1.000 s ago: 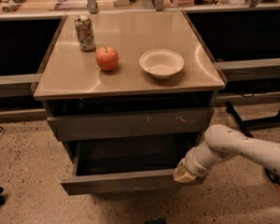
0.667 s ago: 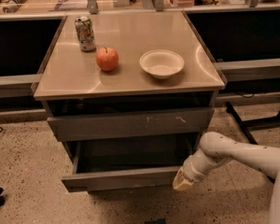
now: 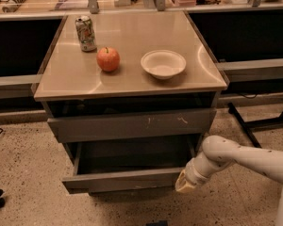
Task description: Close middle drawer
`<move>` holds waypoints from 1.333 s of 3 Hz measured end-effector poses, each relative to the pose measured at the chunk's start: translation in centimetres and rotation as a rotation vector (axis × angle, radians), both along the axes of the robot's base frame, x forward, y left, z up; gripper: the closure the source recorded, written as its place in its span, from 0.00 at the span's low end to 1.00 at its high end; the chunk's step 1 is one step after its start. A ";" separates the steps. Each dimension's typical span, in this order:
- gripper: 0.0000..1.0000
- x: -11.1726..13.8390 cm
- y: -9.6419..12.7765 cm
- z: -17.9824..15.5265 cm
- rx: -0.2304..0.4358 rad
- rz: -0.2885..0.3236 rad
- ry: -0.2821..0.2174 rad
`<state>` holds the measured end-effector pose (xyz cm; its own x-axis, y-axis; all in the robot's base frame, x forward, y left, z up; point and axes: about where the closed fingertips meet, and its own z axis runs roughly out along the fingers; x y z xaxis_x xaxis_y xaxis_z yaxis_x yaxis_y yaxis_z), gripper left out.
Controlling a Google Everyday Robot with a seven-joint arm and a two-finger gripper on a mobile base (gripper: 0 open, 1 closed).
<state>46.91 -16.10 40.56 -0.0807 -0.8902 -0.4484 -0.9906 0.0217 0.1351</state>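
The middle drawer is the lower, wide, dark-grey drawer. It stands pulled well out of the cabinet, with its dark inside showing. Its flat front has no handle. My gripper is at the right end of that drawer front, low by the floor, on a white arm that comes in from the right. It touches or nearly touches the front's right corner. Above it, the taller grey front with pale scratch marks stands slightly out.
On the cabinet top stand a soda can, a red apple and a white bowl. Dark benches flank the cabinet on both sides. A black metal frame leg stands on the speckled floor at the right.
My gripper has moved down and a little left, to the right end of the open drawer's front. The drawer has moved slightly in.
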 end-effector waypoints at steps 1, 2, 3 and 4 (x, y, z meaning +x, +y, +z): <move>1.00 0.7 -0.2 0.2 0.017 0.037 -0.147; 1.00 2.6 -0.3 0.0 0.068 0.053 -0.315; 1.00 4.3 -0.6 -0.3 0.137 0.041 -0.426; 1.00 5.8 -1.0 -0.6 0.190 0.023 -0.496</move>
